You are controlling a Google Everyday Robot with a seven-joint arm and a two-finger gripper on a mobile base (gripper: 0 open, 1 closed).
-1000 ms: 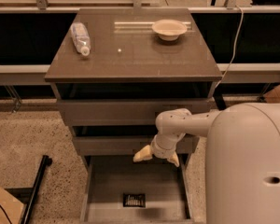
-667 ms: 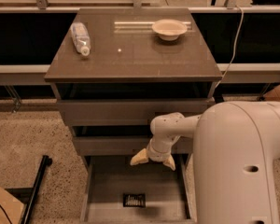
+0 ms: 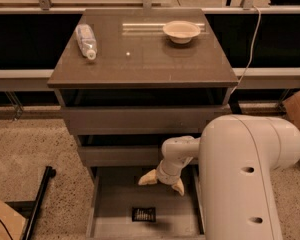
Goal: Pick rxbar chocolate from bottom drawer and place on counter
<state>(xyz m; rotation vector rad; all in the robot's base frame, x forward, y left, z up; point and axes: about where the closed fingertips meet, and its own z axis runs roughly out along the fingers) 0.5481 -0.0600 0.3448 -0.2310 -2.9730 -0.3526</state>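
Hovering gripper (image 3: 163, 183) above flat rxbar chocolate (image 3: 143, 214)

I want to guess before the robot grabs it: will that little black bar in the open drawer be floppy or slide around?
Probably light, since the rxbar chocolate is small and flat. It lies flat on the smooth floor of the bottom drawer, so it may slide if nudged but shouldn't roll. The hand hangs open over the drawer.
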